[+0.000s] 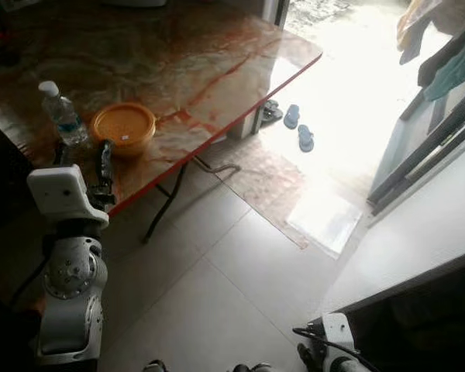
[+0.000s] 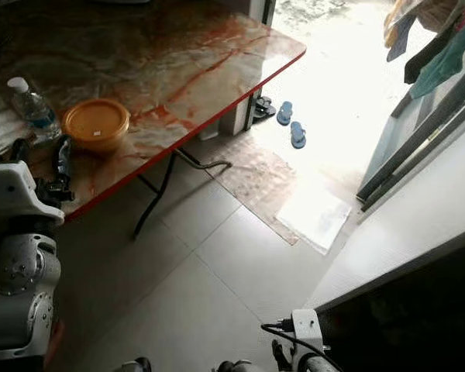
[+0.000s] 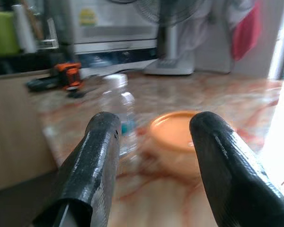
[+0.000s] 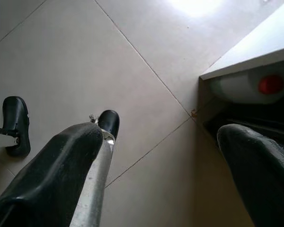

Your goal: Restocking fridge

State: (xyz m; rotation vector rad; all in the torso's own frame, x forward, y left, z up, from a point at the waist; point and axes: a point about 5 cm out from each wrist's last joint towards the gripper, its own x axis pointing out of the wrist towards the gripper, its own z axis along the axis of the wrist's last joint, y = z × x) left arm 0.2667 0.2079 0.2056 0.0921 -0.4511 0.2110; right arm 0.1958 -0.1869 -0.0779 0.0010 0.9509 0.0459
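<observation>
On the worktop (image 1: 217, 70) — a glossy slab veined in red and brown with a red edge — a small clear water bottle (image 1: 63, 114) with a white cap stands upright at about 9 o'clock in the head views. Just beside it, toward 3 o'clock, sits a round orange tub (image 1: 124, 128) with a matching lid and a small white sticker.

The left end effector (image 3: 154, 142) hovers at the worktop's near edge with its fingers spread wide and nothing between them; the bottle and tub lie just beyond the tips.

Farther toward 1 o'clock, a pair of blue sandals (image 1: 299, 128) lies on the sunlit floor.

The right end effector (image 4: 180, 156) hangs low at about 5 o'clock over pale floor tiles, fingers wide apart and empty — next to an open dark compartment holding a white container with a red cap (image 4: 270, 84).
</observation>
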